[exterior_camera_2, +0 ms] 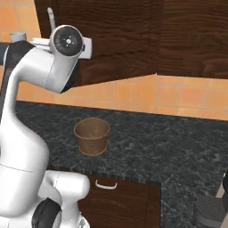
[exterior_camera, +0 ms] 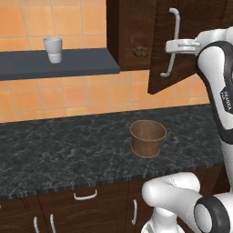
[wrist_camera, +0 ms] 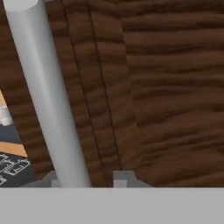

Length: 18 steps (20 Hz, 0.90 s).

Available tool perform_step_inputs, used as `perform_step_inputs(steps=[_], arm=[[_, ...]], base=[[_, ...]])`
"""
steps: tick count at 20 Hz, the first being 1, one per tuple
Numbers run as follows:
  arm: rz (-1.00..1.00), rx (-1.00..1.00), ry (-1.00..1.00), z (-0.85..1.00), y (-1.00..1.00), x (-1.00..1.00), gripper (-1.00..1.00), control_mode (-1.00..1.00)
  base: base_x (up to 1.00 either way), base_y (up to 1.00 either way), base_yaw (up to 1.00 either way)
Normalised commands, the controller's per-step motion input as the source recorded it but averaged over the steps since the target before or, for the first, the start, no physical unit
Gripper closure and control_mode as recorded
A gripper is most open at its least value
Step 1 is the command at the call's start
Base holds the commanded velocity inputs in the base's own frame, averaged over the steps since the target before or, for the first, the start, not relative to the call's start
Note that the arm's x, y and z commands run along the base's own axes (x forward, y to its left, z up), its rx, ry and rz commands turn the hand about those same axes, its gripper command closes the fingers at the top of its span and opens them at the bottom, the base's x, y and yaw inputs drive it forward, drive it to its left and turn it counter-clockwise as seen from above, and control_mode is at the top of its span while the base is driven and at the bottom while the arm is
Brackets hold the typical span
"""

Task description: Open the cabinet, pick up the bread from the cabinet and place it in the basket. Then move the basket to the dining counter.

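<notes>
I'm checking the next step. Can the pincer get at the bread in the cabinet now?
Probably yes: the cabinet door stands swung open, the bread shows inside, and the pincer sits at the handle nearby.

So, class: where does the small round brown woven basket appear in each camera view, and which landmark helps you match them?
Left base view: the small round brown woven basket stands right of centre on the black speckled counter.
Right base view: left of centre on that counter.
Hand view: I do not see it there.
Shared landmark: the cabinet door's long silver bar handle.
</notes>
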Motion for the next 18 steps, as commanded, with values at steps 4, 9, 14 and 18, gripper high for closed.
perform_step_inputs(steps=[4, 9, 14, 18], arm=[[0.15, 0.0, -0.04, -0.43, -0.63, -0.98, 1.0, -1.0], [0.02, 0.01, -0.02, -0.29, -0.83, -0.49, 1.0, -1.0], [0.0, 0.01, -0.01, 0.0, -0.22, -0.31, -1.0, -1.0], [-0.01, -0.11, -0.09, 0.12, 0.21, -0.51, -1.0, -1.0]], base=[[0.0, 0.0, 0.0], [0.0, 0.0, 0.0], [0.0, 0.0, 0.0], [0.0, 0.0, 0.0]])
